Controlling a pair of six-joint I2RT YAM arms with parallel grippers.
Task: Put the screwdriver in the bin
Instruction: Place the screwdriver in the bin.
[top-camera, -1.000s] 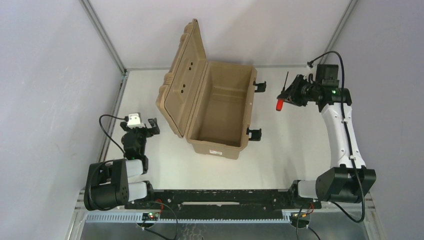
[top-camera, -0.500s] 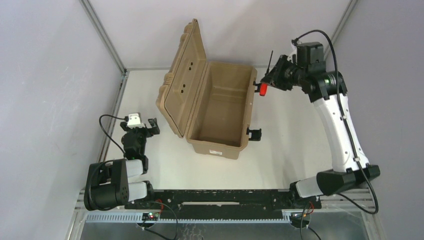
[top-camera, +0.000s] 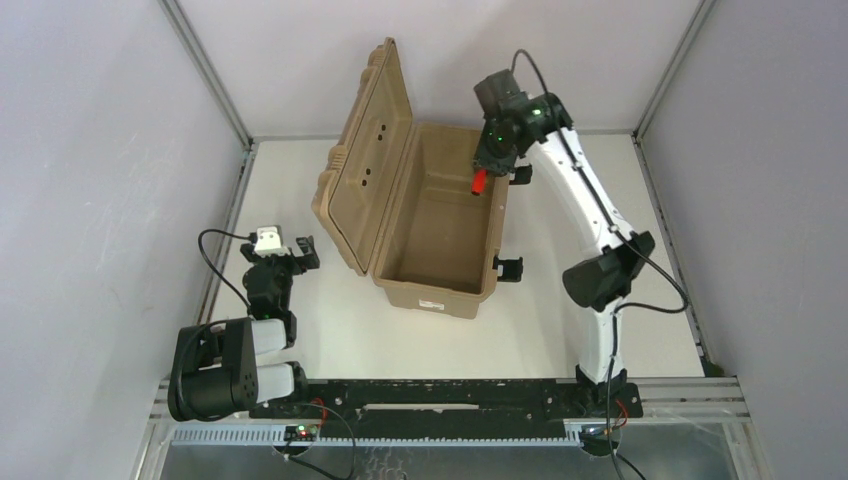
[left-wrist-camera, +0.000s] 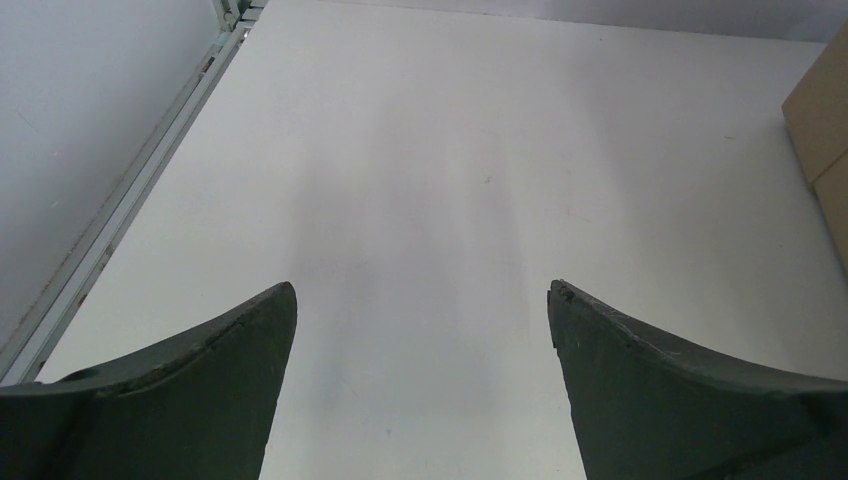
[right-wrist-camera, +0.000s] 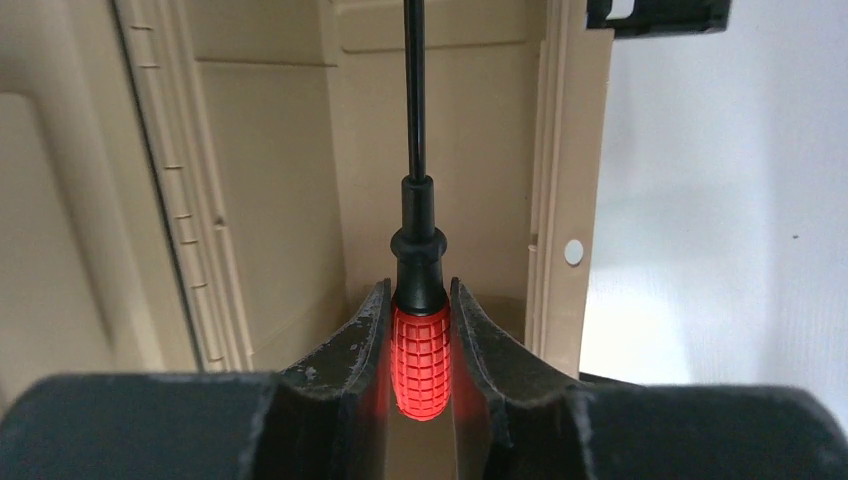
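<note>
Clamping the right pincer (right-wrist-camera: 418, 292) on the screwdriver (right-wrist-camera: 419, 365) by its red handle — hanging over the open bin (top-camera: 432, 296), near one o'clock of its opening. Idling the left pincer (left-wrist-camera: 420, 290) apart at nine o'clock. Seemingly nearing the end — only releasing inside remaining.

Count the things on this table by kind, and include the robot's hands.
bin: 1
screwdriver: 1
hands: 2 (left hand, right hand)
Total: 4
</note>
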